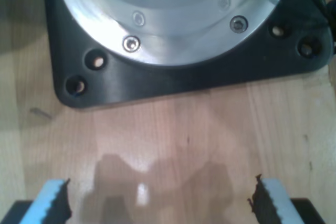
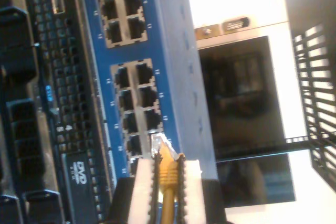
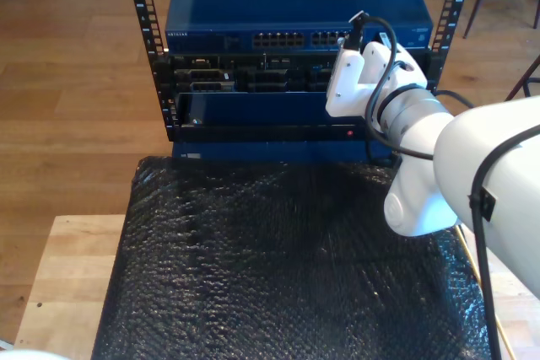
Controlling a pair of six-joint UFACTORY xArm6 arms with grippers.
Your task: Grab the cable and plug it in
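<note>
Insertion step. My second gripper [image 2: 166, 182] clamps the cable [image 2: 168, 174], plug tip touching the blue switch [image 2: 173, 45] beside a port at 11 o'clock. Next: align, push in. My first gripper [image 1: 160, 200] hangs wide, empty.

A light wooden table [image 3: 63, 280] carried the scene. A black sheet with a bubbled texture [image 3: 278, 267] lay directly on it and covered most of the top; bare wood showed at the exterior view's left and in a thin strip at the exterior view's right. Under my first gripper [image 1: 160, 198] the same pale wood [image 1: 184, 129] was seen, and a black base plate [image 1: 157, 80] with a round metal flange [image 1: 173, 14] sat flat on it.
</note>
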